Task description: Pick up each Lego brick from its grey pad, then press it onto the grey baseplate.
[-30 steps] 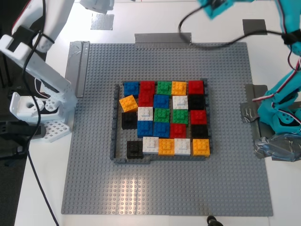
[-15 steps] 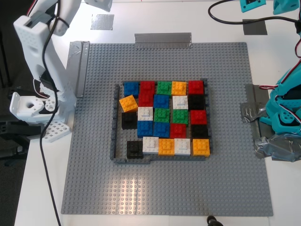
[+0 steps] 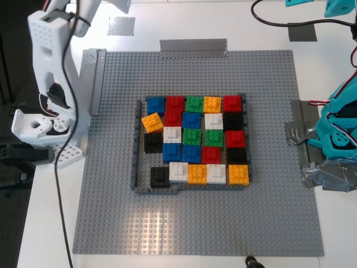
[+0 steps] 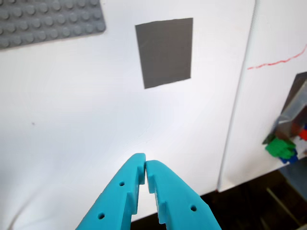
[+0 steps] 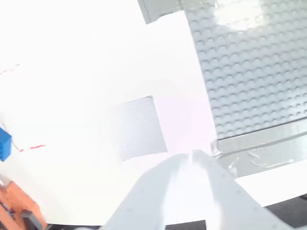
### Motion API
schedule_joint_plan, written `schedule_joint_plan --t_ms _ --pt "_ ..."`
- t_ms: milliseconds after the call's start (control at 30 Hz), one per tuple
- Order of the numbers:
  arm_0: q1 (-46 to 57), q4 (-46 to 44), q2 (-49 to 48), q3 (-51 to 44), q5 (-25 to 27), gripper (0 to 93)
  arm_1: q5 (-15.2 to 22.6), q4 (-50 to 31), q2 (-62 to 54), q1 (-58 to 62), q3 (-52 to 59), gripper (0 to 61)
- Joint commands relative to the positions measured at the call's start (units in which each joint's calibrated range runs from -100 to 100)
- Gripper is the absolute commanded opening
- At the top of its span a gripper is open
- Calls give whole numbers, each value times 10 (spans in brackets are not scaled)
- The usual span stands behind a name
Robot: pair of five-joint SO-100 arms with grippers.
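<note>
My first gripper (image 4: 145, 167) hung pinched together and empty, the dark grey pad (image 4: 164, 51) bare at its twelve o'clock. My second gripper (image 5: 188, 160), apparently pressed together, faced the light grey pad (image 5: 141, 127), also bare. Black bricks (image 3: 159, 177) sat on the grey baseplate (image 3: 268, 212). I judged both arms to be between picks; the next move needed a fresh brick.

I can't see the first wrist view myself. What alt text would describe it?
My first gripper, turquoise with its jaws closed and nothing between them, points across a white tabletop toward a bare dark grey pad. A corner of the studded grey baseplate shows at one edge, and a few loose coloured bricks lie beyond the table's rim.
</note>
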Motion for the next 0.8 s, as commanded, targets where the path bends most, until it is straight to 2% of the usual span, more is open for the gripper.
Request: schedule_joint_plan --t_ms 0,100,400,767 --pt "1 -3 -4 -2 3 0 17 -72 -157 12 197 1" --pt "3 -5 -4 9 3 0 22 -122 -190 11 274 1" --pt "4 -7 -5 53 5 0 24 -90 -175 2 267 1" --pt "2 -7 -6 54 4 0 17 -111 -196 -7 310 1"
